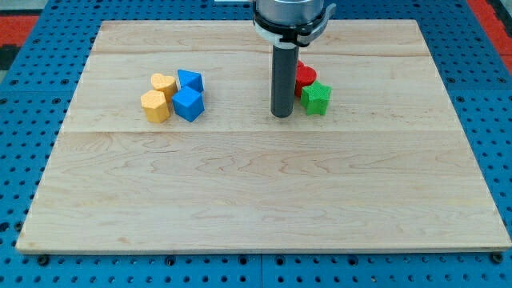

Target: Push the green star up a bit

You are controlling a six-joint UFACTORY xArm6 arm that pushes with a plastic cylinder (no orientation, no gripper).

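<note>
The green star [316,98] lies on the wooden board [256,192], right of centre near the view's top. A red block [306,77] touches it from above and is partly hidden behind the rod. My tip [281,114] rests on the board just left of the green star and slightly below its middle, a small gap apart.
A cluster lies at the view's left: a yellow heart [163,82], a yellow hexagon block [155,106], a blue block [190,81] and a blue cube [189,104], all touching. Blue pegboard surrounds the board.
</note>
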